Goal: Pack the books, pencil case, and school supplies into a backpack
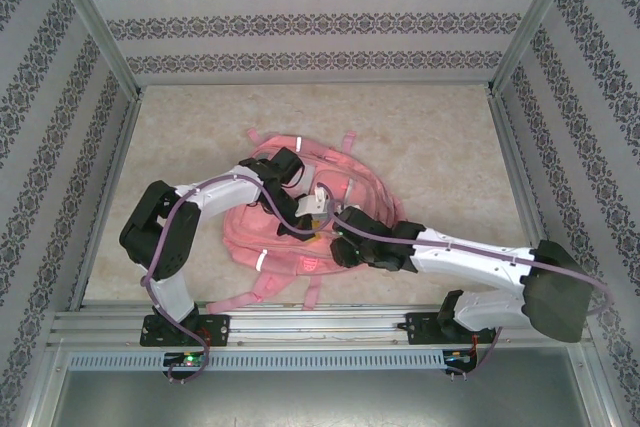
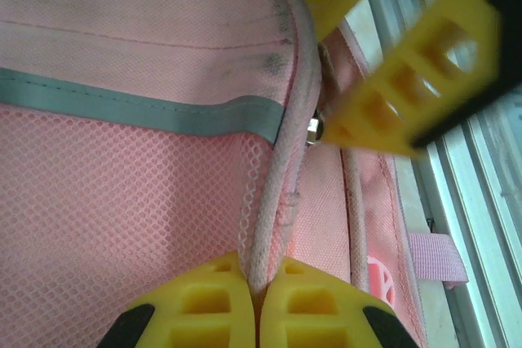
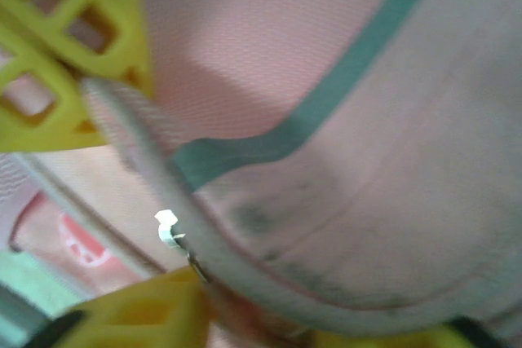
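Backpack: the pink backpack lies flat in the middle of the surface, straps trailing toward the near rail, with both arms reaching onto it.
Left pincer: the left pincer has its yellow fingers together, clamped on the piped rim of a front pocket.
Right pincer: the right pincer has its fingers apart, set on either side of the same rim further along and just beside a small metal zip pull. I can't see it nipping anything.
Step in hand: to my eye they are working a compartment open so things can go in, and the packing itself looks hardly begun.
Doing it well: I'd have the left hold the rim taut and steady. The right should close squarely on the pull, not on loose cloth, then draw along the line of the zip rather than upward. Otherwise the whole bag is likely to slide or bunch.
Risk: the pull is small and shiny, so it could easily slip out of those broad fingers.
Fabric: soft pink woven cloth, grubby with grey smudges near the rim. It is limp and will fold rather than stand open.
Mesh: an open-weave pink mesh panel that is stretchy and could snag.
Strip: a flat grey-green reflective band is stitched across the pocket.
Piping: a rounded corded edge, firm enough to pinch.
Tab: a small white tab sits at the rim, blurred in the right wrist view.
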Action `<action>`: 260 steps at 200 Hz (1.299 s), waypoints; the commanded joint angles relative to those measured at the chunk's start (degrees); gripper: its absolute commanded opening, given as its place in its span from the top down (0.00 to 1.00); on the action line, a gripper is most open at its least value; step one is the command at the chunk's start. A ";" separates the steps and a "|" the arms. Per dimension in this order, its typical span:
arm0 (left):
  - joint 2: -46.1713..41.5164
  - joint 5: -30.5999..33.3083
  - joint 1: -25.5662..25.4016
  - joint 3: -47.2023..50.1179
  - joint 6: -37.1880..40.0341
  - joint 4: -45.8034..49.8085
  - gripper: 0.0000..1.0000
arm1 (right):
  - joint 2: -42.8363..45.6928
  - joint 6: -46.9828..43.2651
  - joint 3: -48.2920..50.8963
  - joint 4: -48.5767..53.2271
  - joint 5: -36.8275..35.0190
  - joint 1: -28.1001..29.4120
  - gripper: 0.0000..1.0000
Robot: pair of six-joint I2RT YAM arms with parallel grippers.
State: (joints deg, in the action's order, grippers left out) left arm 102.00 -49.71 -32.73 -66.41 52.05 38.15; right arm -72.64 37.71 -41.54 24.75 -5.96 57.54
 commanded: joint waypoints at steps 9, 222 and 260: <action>-0.12 -2.48 0.25 -0.39 0.52 1.24 1.00 | -1.94 5.03 -3.32 -0.59 -4.74 1.26 1.00; -12.11 2.04 12.16 13.00 14.43 -21.29 1.00 | 7.91 -13.10 3.88 6.45 14.27 -18.90 1.00; -11.65 0.51 17.11 14.27 4.63 -35.14 0.90 | 6.71 -13.30 1.00 2.83 16.58 -9.07 1.00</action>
State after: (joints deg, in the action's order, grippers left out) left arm 91.31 -50.98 -21.61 -51.40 61.65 15.29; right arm -65.04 24.80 -39.44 21.15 11.35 43.99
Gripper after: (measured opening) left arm 0.068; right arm 0.041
